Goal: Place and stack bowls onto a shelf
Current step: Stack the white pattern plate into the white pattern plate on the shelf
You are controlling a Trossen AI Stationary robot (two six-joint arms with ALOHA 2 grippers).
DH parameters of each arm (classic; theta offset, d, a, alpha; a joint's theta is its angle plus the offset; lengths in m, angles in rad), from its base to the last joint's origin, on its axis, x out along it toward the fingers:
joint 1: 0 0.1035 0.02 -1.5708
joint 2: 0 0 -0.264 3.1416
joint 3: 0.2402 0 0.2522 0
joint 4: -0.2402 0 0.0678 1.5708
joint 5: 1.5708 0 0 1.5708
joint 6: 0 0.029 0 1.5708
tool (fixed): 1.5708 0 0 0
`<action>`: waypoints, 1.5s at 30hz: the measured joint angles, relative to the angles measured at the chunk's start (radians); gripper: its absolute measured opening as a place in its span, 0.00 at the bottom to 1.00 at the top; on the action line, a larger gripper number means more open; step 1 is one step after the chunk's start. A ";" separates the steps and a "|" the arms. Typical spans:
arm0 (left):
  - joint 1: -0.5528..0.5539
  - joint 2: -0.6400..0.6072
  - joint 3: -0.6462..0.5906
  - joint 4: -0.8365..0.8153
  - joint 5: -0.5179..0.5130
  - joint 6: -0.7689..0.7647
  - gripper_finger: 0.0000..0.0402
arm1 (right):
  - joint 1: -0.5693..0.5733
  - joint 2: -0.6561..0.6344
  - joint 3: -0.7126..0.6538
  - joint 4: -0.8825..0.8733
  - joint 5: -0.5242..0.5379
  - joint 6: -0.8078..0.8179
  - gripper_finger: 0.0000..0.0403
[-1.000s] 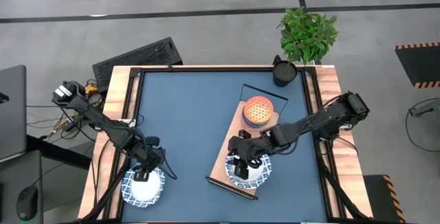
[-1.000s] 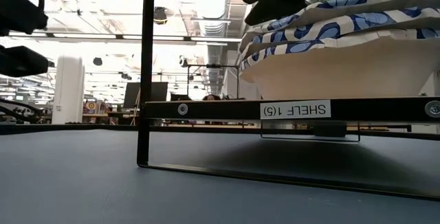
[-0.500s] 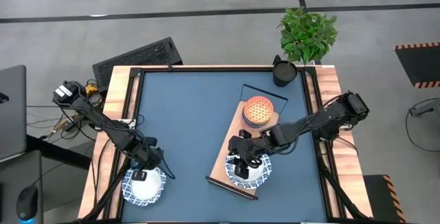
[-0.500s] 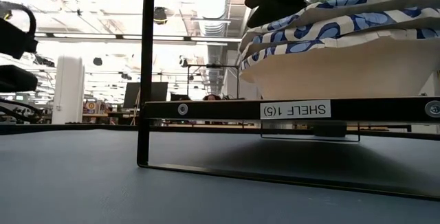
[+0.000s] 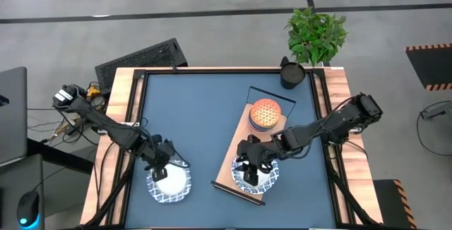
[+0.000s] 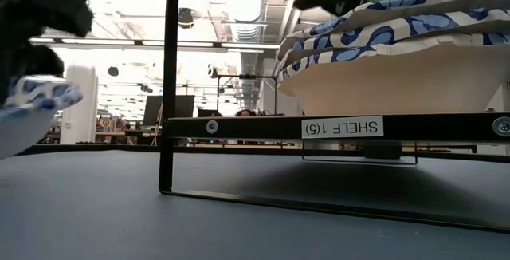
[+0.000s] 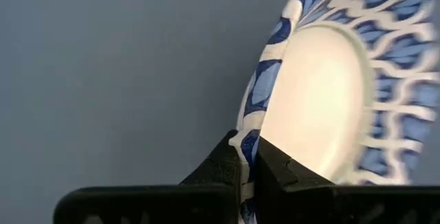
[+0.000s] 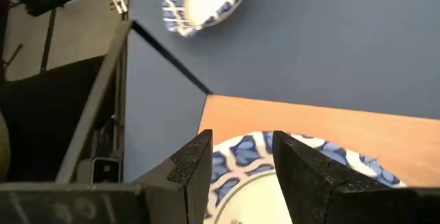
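A wide white bowl with a blue patterned rim [image 5: 171,183] is near the table's front left, with my left gripper [image 5: 161,169] shut on its rim. It also shows in the low view as the bowl [image 6: 32,108] at the left. On the near end of the light-wood shelf [image 5: 244,145] sit stacked white and blue bowls [image 5: 256,178]. My right gripper [image 8: 240,162] hangs open just above the top one [image 8: 275,176], touching nothing. A stack topped by an orange bowl [image 5: 265,113] stands on the shelf's far end. My left gripper pinches the bowl's blue rim [image 7: 249,147] on the side toward the table's left, one finger inside the bowl and one outside. The fingers slant down from the left. The bowl is tilted in the hold; whether it is clear of the table I cannot tell.
A dark pot [image 5: 291,74] and a green plant [image 5: 316,35] stand at the far right corner. The shelf's black wire frame [image 6: 169,84] rises from the table. Wooden rails [image 5: 126,110] border the blue tabletop, bare between the arms.
My left gripper has shut on the bowl's rim and carried it toward the table's right edge and a little away from the near edge, tipping it. My right gripper has risen a little off the stacked bowls and stays open.
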 joint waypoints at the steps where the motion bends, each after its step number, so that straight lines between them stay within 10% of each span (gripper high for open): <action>1: 0.011 0.000 0.026 -0.026 0.000 -0.002 0.00 | 0.004 -0.008 0.000 -0.003 0.000 0.000 0.44; 21: 0.204 -0.001 0.659 -0.387 -0.177 0.074 0.00 | 0.169 -0.215 -0.001 -0.053 0.225 0.020 0.44; 29: 0.312 -0.002 0.787 -0.266 -0.366 0.197 0.00 | 0.230 -0.253 -0.001 -0.085 0.390 0.020 0.44; 45: 0.398 0.266 0.768 0.126 -0.077 0.191 0.00 | 0.245 -0.266 -0.002 -0.454 0.487 0.322 0.44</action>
